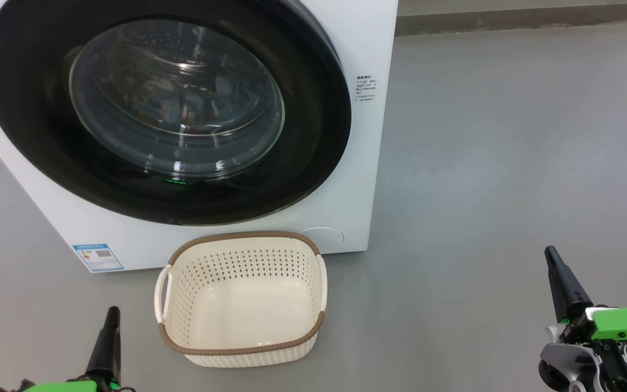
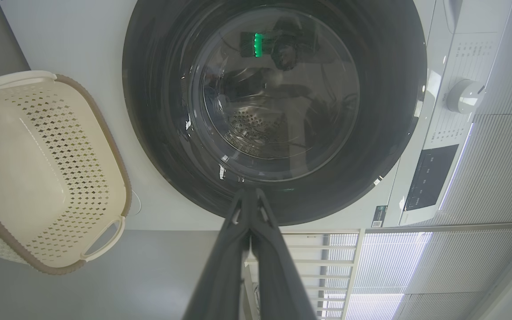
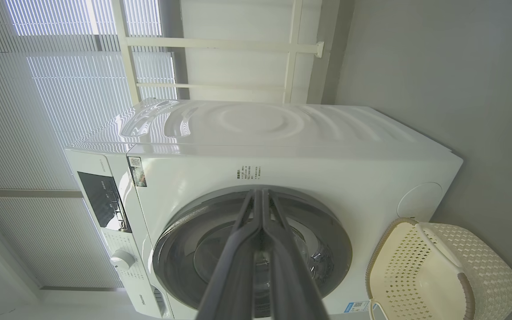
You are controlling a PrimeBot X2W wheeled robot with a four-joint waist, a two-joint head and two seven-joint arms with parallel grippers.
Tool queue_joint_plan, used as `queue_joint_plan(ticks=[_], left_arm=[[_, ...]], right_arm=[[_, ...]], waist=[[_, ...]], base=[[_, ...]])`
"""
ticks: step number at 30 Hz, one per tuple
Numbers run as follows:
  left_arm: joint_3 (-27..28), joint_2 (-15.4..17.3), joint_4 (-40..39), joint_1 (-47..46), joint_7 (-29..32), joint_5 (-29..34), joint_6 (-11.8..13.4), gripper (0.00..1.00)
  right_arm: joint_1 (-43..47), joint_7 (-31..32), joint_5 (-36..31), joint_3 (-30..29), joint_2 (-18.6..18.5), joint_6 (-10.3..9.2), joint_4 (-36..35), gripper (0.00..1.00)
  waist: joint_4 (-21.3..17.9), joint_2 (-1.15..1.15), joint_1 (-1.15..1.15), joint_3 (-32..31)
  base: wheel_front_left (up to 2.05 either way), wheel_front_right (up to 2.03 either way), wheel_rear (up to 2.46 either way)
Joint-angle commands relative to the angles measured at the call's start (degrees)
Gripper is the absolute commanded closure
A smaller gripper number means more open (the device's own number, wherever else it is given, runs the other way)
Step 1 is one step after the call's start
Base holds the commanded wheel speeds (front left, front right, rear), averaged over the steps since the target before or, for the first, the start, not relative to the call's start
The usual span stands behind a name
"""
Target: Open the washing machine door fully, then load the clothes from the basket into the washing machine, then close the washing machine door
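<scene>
Head view: basket [image 1: 243,236] just beside left hand [image 1: 111,317], far from right hand [image 1: 553,260], both pressed together; blue sticker [image 1: 98,257] too small to read.

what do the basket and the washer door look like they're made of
Basket: likely moulded plastic, matte cream, perforated walls, brown woven-look rim. Washing machine door: glossy black ring, probably plastic, around a clear bulging window, seemingly glass from its sharp reflections.

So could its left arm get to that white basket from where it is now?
Probably yes. The left gripper, fingers shut, hangs a little to the left of the basket, near its front corner. Only bare grey floor shows between them, so nothing seems to block the way.
</scene>
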Motion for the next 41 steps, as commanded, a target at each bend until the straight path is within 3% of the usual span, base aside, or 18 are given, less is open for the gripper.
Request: queue_joint_plan(ticks=[1,41], left_arm=[[1.9,0.5,-1.7,-2.7,0.4,-0.4,-0.2,1.0],[1.9,0.4,-1.8,-2.7,0.4,-0.4,-0.2,1.0]], right_arm=[[-0.3,0.4,0.1,1.2,-0.2,0.1,-1.7,1.0],[-0.3,0.5,0.0,1.1,-0.1,0.1,-1.7,1.0]], waist=[[0.0,0.0,0.0,0.0],[0.0,0.0,0.0,0.0]], base=[[0.0,0.0,0.0],[0.0,0.0,0.0]])
